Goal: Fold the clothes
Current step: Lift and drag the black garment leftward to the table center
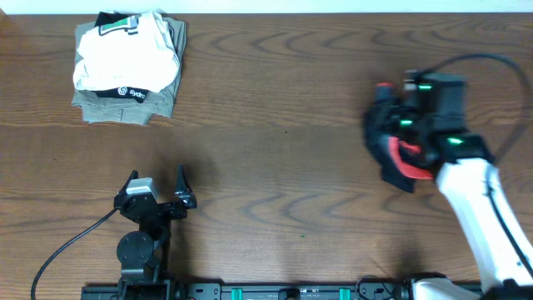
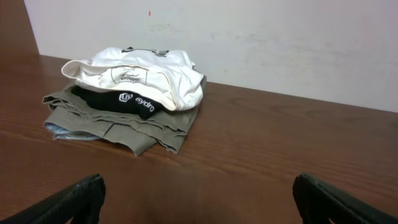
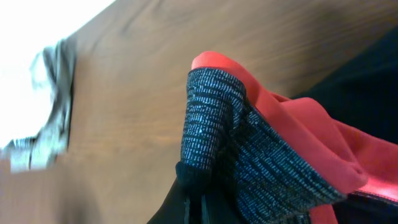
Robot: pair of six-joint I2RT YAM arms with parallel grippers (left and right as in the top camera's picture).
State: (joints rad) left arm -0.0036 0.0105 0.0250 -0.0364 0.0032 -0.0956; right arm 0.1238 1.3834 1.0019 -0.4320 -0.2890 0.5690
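The black pants (image 1: 388, 150) hang bunched at the right of the table, with red lining showing. My right gripper (image 1: 400, 132) is shut on them. In the right wrist view the grey waistband (image 3: 217, 130) with its bright red lining fills the frame, pinched between my right fingers (image 3: 196, 202) above the wood. Most of the legs are hidden. My left gripper (image 1: 156, 185) is open and empty near the front left, well above the table; its two finger tips frame the left wrist view (image 2: 199, 199).
A stack of folded garments (image 1: 125, 71), white and black on olive, lies at the back left. It also shows in the left wrist view (image 2: 130, 102) before a pale wall. The brown wooden table (image 1: 275, 167) lies between the arms.
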